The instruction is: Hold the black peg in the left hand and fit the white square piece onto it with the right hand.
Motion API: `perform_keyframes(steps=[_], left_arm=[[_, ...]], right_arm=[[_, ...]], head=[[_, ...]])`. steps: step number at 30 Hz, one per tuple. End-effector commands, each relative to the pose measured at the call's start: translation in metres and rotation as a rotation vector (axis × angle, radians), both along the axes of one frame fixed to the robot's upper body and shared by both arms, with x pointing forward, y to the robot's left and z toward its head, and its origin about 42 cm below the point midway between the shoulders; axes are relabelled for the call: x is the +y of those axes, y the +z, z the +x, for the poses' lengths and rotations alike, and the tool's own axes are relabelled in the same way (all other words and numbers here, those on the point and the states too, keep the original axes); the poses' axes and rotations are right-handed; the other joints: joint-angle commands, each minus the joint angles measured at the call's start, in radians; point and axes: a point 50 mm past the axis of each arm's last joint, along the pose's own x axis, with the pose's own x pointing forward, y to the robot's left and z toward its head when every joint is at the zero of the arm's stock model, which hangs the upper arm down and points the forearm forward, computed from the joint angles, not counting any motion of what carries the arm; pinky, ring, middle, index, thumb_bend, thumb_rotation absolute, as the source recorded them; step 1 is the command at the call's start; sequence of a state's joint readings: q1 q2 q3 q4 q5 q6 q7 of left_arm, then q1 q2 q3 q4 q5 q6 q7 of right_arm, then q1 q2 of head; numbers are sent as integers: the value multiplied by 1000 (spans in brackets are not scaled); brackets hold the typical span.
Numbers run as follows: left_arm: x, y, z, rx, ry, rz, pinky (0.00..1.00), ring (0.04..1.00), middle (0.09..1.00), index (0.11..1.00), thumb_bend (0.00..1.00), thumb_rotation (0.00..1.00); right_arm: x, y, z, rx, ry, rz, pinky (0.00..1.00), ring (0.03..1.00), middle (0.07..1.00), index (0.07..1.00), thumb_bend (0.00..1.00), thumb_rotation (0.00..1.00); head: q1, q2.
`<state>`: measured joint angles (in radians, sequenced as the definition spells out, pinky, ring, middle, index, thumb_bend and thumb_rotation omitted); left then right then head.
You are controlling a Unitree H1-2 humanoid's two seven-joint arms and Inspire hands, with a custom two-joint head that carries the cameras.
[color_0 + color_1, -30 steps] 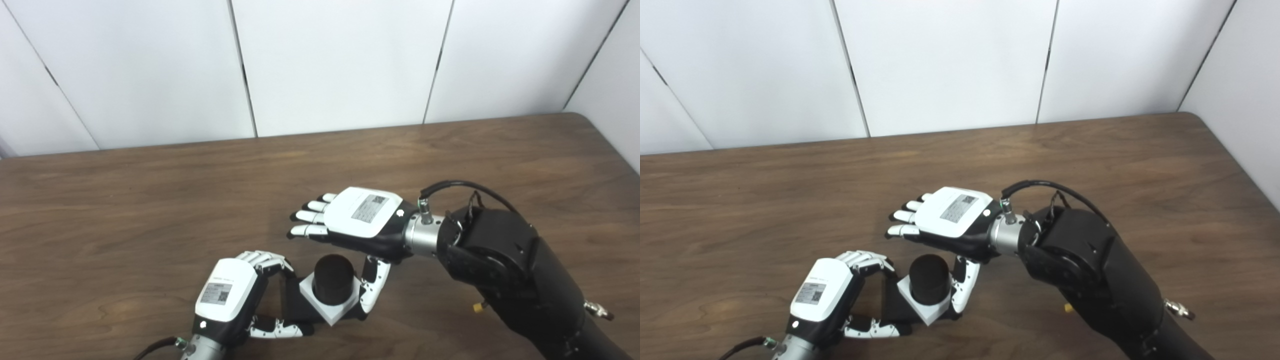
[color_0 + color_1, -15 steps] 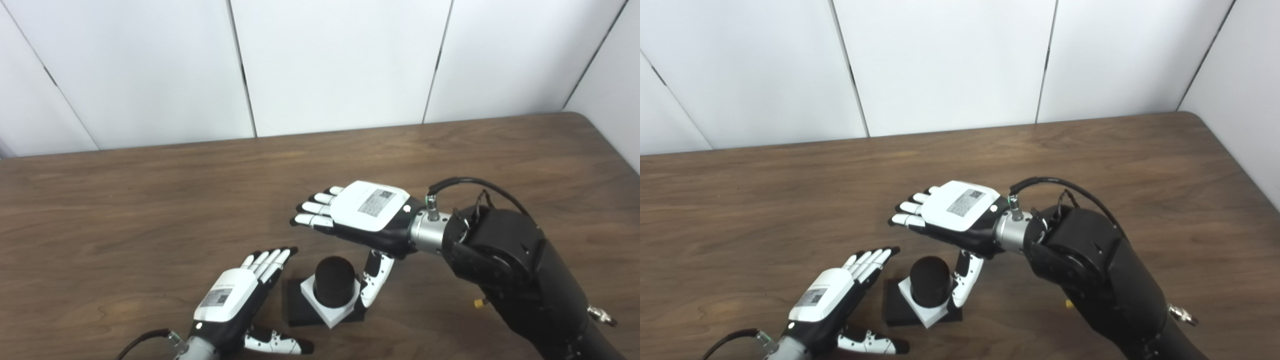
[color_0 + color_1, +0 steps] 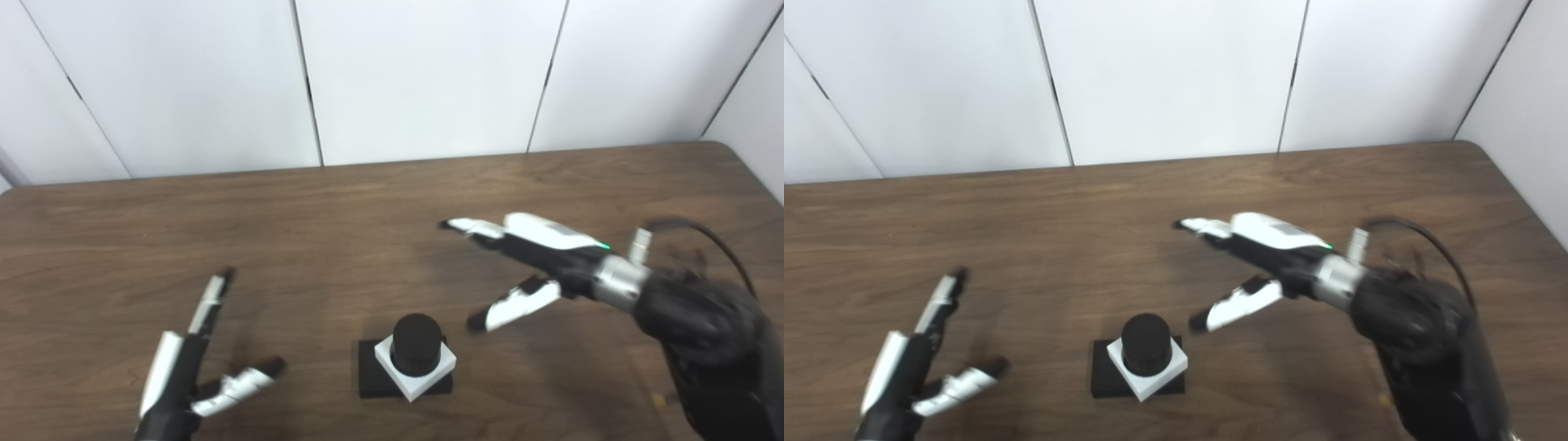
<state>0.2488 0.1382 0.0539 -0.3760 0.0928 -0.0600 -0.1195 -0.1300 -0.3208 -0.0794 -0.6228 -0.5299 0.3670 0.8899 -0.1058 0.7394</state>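
Observation:
The black peg (image 3: 416, 344) stands upright on its flat black base (image 3: 370, 383) near the table's front middle. The white square piece (image 3: 416, 372) sits around the peg, turned at an angle to the base. My left hand (image 3: 187, 361) is open at the front left, well apart from the peg, fingers stretched out. My right hand (image 3: 527, 257) is open to the right of and above the peg, thumb hanging down, touching nothing. Both hands are motion-blurred.
The brown wooden table (image 3: 306, 233) reaches back to a white panelled wall (image 3: 429, 73). Its right rear corner (image 3: 735, 150) is rounded. My right forearm (image 3: 704, 318) comes in from the bottom right.
The left hand opened, let go of the base and pulled away to the left. The right hand drew back to the right, off the white piece. The camera view shifted slightly.

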Motion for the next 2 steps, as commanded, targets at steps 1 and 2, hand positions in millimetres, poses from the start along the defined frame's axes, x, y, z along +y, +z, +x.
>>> perform_keyframes(steps=[1, 2], left_arm=[[11, 13, 2, -85, 34, -106, 932, 973, 993, 1000, 819, 724], [13, 14, 0, -75, 50, -151, 931, 971, 990, 1000, 803, 746]], right_arm=[[-4, 5, -12, -79, -67, 115, 891, 989, 1000, 1000, 686, 945], [-6, -1, -21, -84, -98, 166, 902, 982, 1000, 1000, 669, 972]], head=[[2, 0], [-4, 1]])
